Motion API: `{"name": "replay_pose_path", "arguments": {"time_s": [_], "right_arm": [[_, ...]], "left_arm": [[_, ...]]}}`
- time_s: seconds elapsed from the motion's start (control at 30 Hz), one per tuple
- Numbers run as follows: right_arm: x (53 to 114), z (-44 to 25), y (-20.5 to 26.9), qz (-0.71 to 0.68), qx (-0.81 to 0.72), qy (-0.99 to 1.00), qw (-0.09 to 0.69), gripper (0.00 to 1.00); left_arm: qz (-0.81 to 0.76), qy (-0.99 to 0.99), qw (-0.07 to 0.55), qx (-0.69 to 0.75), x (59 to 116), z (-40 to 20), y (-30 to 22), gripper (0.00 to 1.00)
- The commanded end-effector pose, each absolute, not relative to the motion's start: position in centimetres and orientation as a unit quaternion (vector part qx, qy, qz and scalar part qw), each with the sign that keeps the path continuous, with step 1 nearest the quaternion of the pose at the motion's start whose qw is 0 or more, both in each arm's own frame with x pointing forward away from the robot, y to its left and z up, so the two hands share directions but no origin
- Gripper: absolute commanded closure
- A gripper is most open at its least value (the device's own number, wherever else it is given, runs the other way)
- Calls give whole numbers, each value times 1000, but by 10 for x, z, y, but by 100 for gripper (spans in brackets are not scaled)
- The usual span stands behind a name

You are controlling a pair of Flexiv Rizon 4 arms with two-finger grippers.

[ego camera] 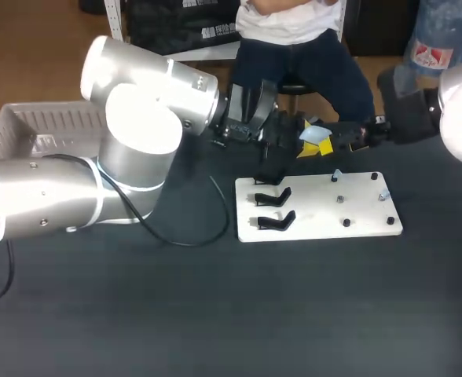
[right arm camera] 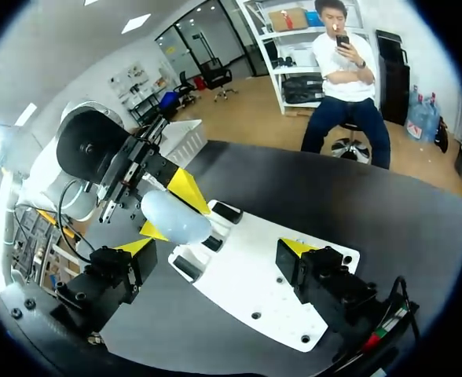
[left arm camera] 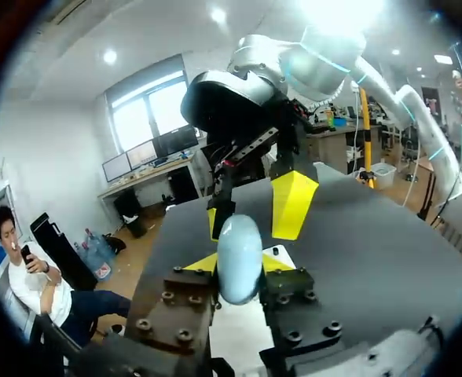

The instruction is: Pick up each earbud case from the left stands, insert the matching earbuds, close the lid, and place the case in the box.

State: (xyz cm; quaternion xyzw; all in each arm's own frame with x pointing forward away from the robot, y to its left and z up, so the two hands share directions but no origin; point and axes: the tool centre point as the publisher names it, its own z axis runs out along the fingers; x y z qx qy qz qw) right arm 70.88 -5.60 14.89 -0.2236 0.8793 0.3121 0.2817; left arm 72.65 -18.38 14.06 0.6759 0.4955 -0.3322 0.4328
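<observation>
The left arm [ego camera: 137,149] hides most of the box [ego camera: 34,122], and the box's corner runs off the edge. The right arm [ego camera: 459,110] is cut off too. The small bits [ego camera: 339,199] on the white board [ego camera: 317,224] are too tiny to name.

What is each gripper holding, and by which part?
The left gripper holds the pale blue earbud case, fingers pressing its two opposite sides. The right gripper is open, holding nothing.

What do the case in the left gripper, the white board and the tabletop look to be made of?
The case, held in the left gripper: pale blue, smooth and rounded with a soft sheen, so probably plastic.
The board: a flat, matte white sheet, plastic or a painted panel; the look leaves that open.
The tabletop: dark and dull, without glare, perhaps a mat or cloth cover.
</observation>
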Motion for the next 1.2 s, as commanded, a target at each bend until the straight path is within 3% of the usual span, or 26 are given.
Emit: {"name": "replay_pose_path", "arguments": {"time_s": [0.03,0.53,1.2], "right_arm": [[712,148,-58,312,-222,879,283,0],[716,160,-62,296,-225,881,292,0],[696,181,-103,129,-204,935,261,0]], "left_arm": [[-332,491,436,677,721,141,-182,100],[-337,487,436,678,714,139,-180,100],[-450,518,490,538,752,152,-151,100]]}}
